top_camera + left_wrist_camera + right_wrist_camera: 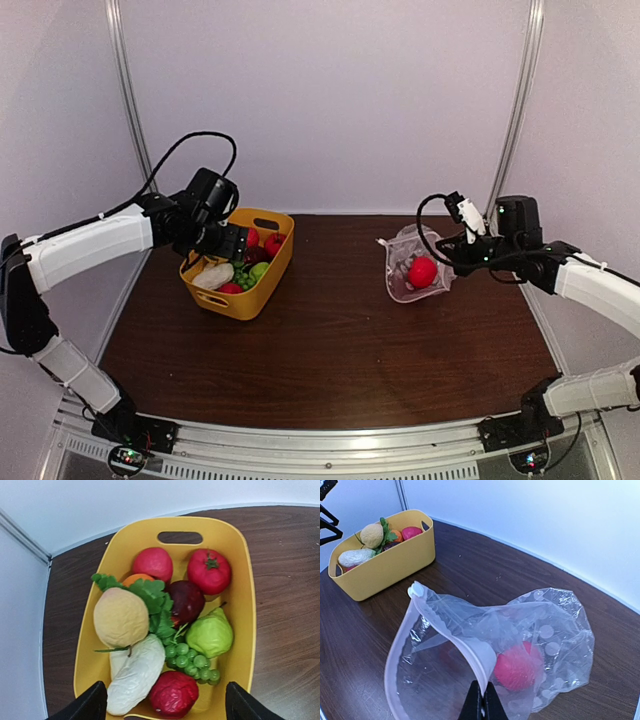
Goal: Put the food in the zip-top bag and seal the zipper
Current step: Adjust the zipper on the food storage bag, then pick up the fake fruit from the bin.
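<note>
Teamwork: we see left hand spread wide, empty, above yellow plastic tub; right hand, pressed together, pinches rim of clear crinkly zip-top bag.

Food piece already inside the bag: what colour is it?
Pinkish red. The food piece shows best in the right wrist view, through the clear bag.

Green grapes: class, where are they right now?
The green grapes lie in the yellow tub at the left of the table; in the left wrist view they sit between the pale green fruit above and the red fruit below.
</note>
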Motion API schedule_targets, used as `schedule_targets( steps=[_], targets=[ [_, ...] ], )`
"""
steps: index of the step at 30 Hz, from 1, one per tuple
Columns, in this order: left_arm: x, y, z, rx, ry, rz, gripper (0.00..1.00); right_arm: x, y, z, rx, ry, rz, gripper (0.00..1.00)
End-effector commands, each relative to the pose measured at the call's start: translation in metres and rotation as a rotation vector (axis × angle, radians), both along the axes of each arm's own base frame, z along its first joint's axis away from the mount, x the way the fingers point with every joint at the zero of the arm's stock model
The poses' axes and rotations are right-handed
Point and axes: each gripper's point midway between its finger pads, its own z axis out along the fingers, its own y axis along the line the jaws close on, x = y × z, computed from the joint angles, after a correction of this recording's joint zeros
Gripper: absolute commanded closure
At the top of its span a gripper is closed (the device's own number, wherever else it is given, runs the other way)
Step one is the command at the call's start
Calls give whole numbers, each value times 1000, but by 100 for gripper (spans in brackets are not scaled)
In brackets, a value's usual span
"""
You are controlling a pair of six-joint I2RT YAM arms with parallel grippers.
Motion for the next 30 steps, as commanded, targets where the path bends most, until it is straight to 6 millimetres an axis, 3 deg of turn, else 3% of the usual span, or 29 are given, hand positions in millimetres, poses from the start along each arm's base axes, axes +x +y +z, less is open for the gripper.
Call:
schedule_targets(
  steps=[1,3,10,13,24,30],
  targets=[
    [21,32,3,2,30,100,18,3,-11,21,0,-85,-32,100],
    [37,41,-2,21,45,119,18,1,-11,21,2,-85,-25,100],
    [77,42,-25,67,122,105,17,-2,-13,25,9,-93,-13,100],
    [87,47,-36,97,156,126,22,-1,-14,26,3,-95,-15,100],
    [99,70,-61,188,206,201,23,-3,-14,25,5,-90,-7,100],
    [100,66,-84,186,264,172,26,-3,-14,23,2,-83,-5,100]
  ],
)
